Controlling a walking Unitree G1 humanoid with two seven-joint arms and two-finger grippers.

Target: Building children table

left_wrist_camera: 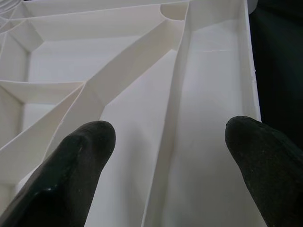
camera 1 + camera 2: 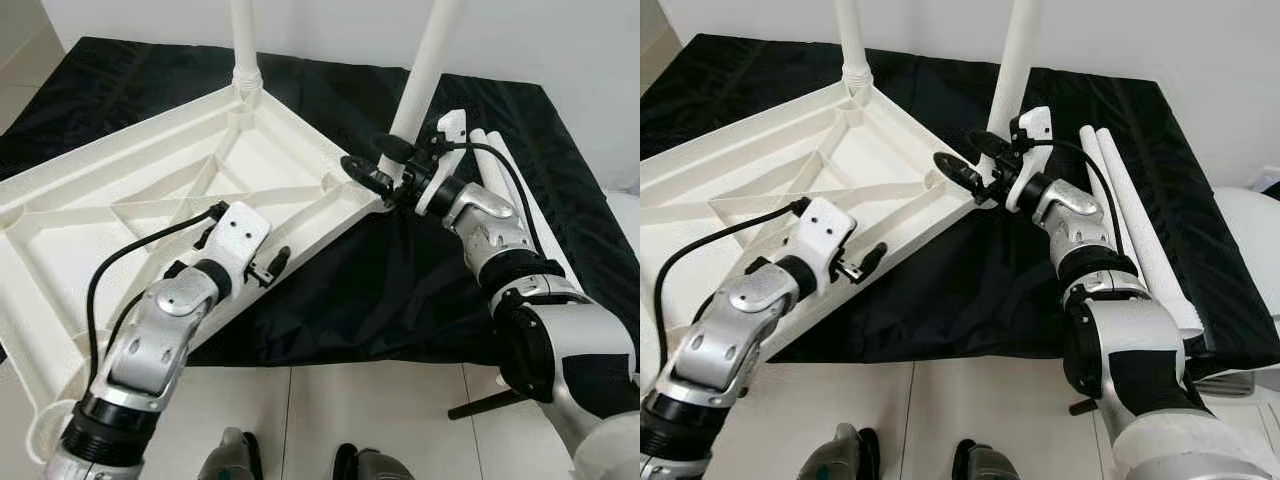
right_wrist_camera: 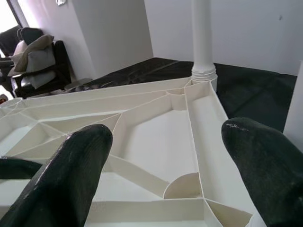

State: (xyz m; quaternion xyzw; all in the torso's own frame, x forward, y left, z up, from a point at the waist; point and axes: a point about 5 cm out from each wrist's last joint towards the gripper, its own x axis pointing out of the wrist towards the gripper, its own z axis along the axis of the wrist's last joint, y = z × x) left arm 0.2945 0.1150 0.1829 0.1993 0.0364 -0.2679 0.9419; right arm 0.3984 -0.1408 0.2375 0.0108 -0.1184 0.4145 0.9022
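Upturned table top [image 2: 150,200], 2 legs [image 2: 425,70] pointing up; left gripper [image 2: 268,268] and right gripper [image 2: 375,172] both spread apart.

a room in a home: pale tiled floor [image 2: 380,400], plain white walls [image 3: 246,28], and a dark armchair [image 3: 40,66] heaped with cushions [image 3: 35,47] in the corner.

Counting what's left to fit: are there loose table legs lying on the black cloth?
Yes: two loose white legs lie side by side on the black cloth, right of the upturned tabletop.
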